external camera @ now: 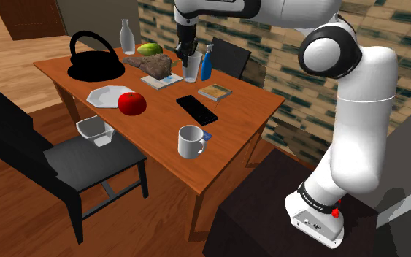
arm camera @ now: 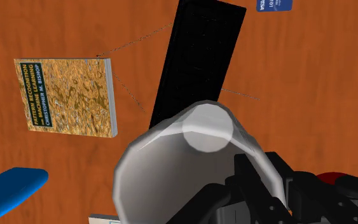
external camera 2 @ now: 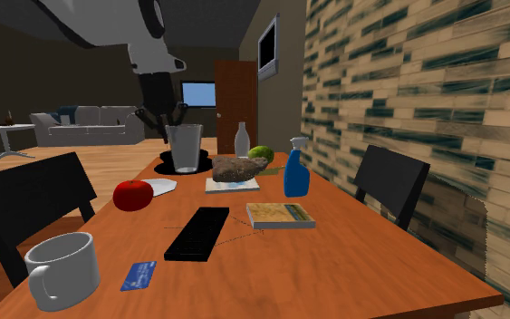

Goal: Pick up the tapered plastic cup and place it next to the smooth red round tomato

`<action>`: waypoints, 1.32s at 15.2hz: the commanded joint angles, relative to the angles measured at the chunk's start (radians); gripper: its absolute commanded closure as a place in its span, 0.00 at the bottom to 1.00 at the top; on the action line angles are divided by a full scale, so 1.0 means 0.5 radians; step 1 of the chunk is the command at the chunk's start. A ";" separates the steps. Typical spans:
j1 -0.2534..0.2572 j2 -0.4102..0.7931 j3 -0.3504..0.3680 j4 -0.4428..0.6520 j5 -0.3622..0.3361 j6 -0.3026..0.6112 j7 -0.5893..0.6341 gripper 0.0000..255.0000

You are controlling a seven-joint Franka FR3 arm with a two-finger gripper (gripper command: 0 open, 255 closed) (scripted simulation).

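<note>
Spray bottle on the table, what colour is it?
The spray bottle is blue with a pale spray head, seen best in the second exterior view.

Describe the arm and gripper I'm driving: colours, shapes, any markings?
The arm has rounded white links with dark joints. Its base carries a dark band with white lettering and a red button. The gripper and its fingers are all black.

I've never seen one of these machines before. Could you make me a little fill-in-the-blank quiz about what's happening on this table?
The pincer clasps the pale cup by its ____.
The spray bottle is coloured ____.
The red tomato lies beside a white ____.
Missing words: rim; blue; plate.
</note>
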 commanded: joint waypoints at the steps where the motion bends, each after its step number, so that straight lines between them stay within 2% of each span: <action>1: 0.051 0.131 0.017 0.183 -0.007 -0.060 0.064 1.00; 4: 0.128 0.404 0.034 0.615 -0.015 -0.231 0.137 1.00; 5: 0.176 0.688 0.039 1.093 -0.018 -0.432 0.165 1.00; 7: 0.175 0.603 0.039 0.889 -0.018 -0.313 0.179 1.00; 11: 0.173 0.512 0.042 0.624 -0.021 -0.140 0.201 1.00; 20: 0.168 0.435 0.044 0.252 -0.027 0.152 0.238 1.00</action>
